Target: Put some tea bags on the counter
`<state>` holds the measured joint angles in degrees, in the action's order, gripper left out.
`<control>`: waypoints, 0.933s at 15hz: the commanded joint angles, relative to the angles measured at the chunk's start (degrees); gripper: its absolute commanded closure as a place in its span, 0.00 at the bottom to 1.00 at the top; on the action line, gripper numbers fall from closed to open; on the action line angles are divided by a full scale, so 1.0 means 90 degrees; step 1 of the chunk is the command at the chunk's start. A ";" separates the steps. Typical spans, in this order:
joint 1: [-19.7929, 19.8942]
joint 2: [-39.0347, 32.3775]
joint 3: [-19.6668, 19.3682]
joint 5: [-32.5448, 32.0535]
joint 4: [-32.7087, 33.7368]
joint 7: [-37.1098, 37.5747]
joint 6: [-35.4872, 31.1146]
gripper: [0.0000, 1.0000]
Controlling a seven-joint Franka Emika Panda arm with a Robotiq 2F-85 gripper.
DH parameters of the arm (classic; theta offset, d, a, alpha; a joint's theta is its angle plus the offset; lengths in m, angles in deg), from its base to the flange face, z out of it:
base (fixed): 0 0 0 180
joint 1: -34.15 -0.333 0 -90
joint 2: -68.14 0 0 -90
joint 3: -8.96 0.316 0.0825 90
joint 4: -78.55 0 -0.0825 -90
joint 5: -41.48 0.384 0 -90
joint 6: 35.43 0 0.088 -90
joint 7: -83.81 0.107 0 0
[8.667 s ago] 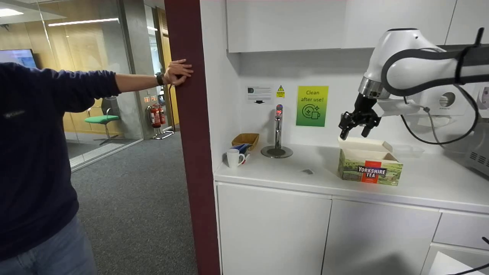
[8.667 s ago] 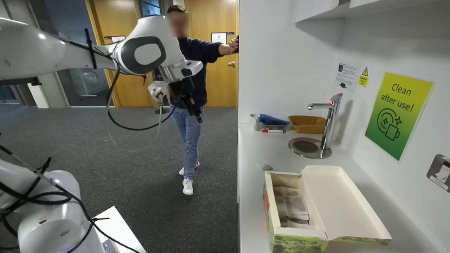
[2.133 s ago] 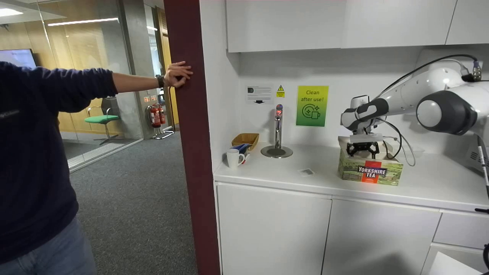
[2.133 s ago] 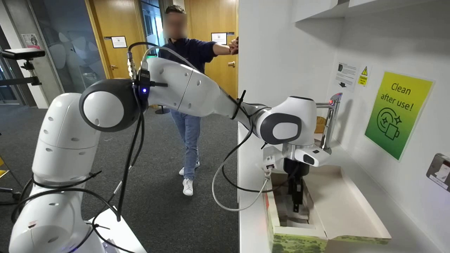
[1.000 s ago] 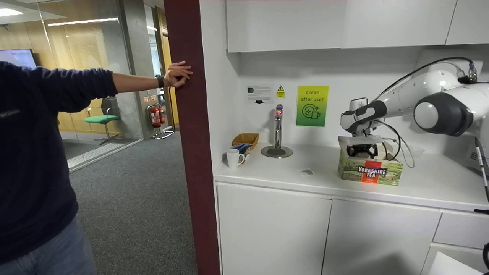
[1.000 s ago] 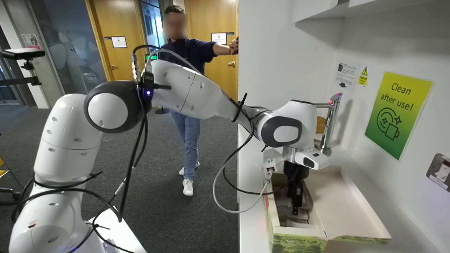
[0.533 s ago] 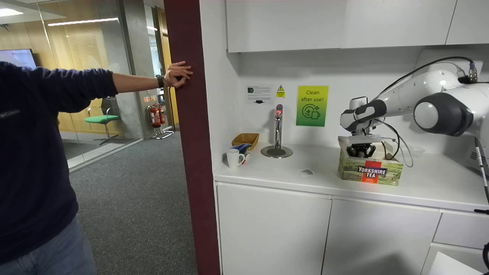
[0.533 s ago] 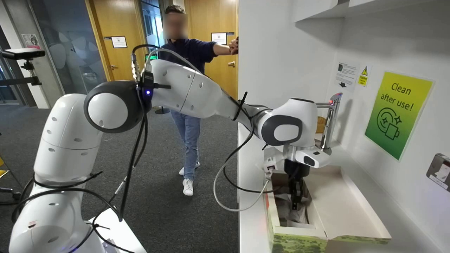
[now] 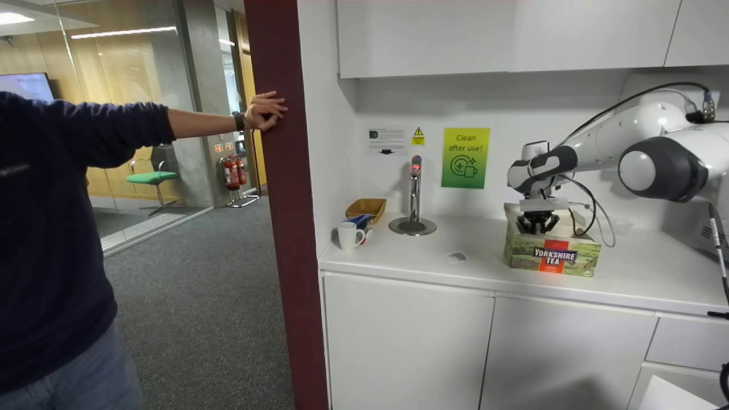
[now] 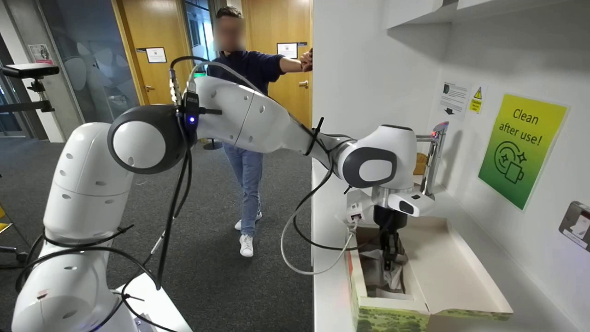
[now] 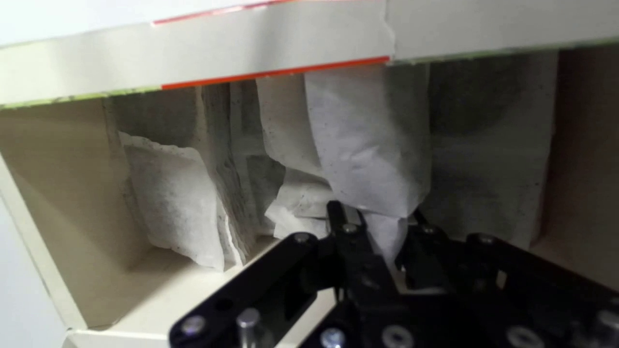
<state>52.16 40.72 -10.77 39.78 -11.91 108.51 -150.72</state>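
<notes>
In an exterior view, one bag (image 9: 456,257) is laid flat on the bench (image 9: 410,254), well apart from the pincer (image 9: 537,229) partly inside the box (image 9: 523,253). In an exterior view, pale bags (image 10: 394,279) are seen beneath the downward-directed pincer. In the wrist view, a creased bag (image 11: 372,145) is pinched at one end, its long axis directed from the jaws toward the red-edged rim (image 11: 275,46).

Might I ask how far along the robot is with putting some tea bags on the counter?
Done: one tea bag lies flat on the counter. In hand: at the open Yorkshire Tea box, the gripper looks shut on another tea bag. Left: probably lifting that bag clear and laying it on the counter; more tea bags sit in the box if needed.
</notes>
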 commanded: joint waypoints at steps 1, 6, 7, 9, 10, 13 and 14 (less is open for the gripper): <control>0.0018 0.0268 0.0033 0.0078 -0.0028 -0.0052 0.0031 0.96; 0.0013 0.0343 0.0041 0.0080 -0.0032 -0.0047 0.0021 0.95; 0.0011 0.0340 0.0041 0.0077 -0.0028 -0.0040 0.0025 0.95; 0.0007 0.0327 0.0038 0.0064 -0.0022 -0.0028 0.0032 0.55; 0.0006 0.0323 0.0038 0.0064 -0.0018 -0.0025 0.0037 0.49; 0.0008 0.0318 0.0040 0.0067 -0.0007 -0.0027 0.0047 0.25; 0.0009 0.0313 0.0040 0.0068 -0.0003 -0.0025 0.0050 0.19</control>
<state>52.08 42.16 -10.64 39.80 -11.85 108.51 -150.72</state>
